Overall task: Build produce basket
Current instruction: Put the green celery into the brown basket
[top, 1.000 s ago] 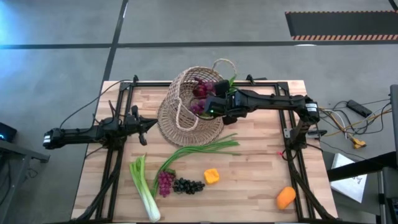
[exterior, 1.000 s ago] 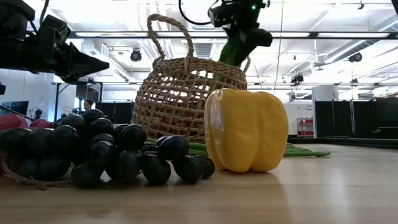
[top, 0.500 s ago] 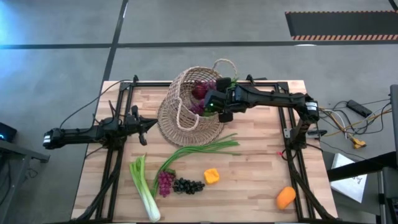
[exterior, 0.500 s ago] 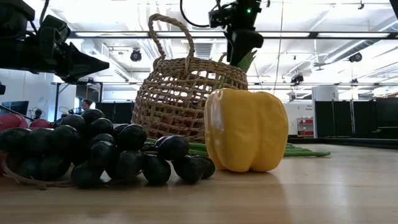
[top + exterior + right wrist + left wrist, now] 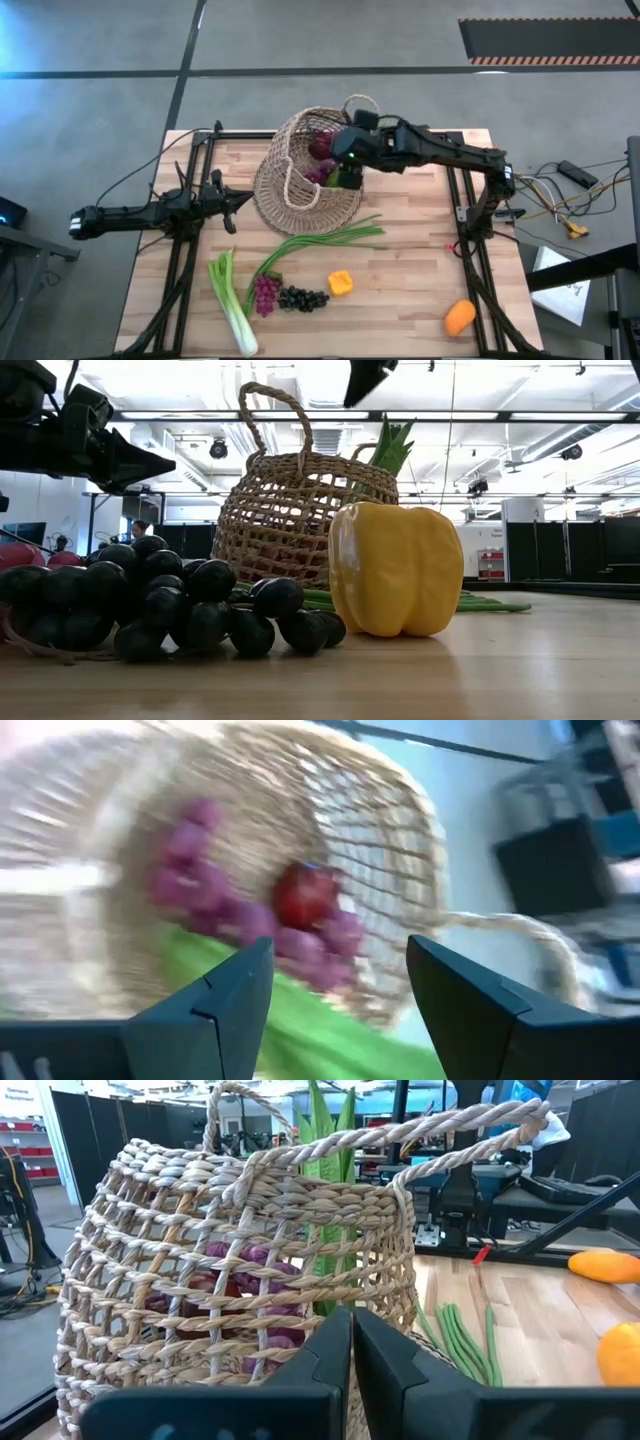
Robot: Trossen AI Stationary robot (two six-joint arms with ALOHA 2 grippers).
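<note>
The woven wicker basket (image 5: 305, 175) stands on its base at the far middle of the table. It holds purple produce (image 5: 195, 870), a red apple (image 5: 305, 895) and leafy greens (image 5: 392, 445), whose tips stick up past the rim. My right gripper (image 5: 342, 165) hovers open above the basket's mouth and touches nothing; in the low view only a fingertip (image 5: 365, 378) shows, clear above the greens. My left gripper (image 5: 230, 200) waits shut at the basket's left side, close to its wall (image 5: 250, 1280).
On the near half of the table lie long green onions (image 5: 325, 242), a leek (image 5: 232, 300), purple grapes (image 5: 265, 293), black grapes (image 5: 302, 298), a yellow pepper (image 5: 340, 284) and an orange (image 5: 459, 317). Black arm frames (image 5: 190, 250) run along both table sides.
My right gripper has let go of the leafy greens and gone up and toward the table's far edge, leaving the low view almost wholly. The greens now stand in the basket, their tips above its rim.
</note>
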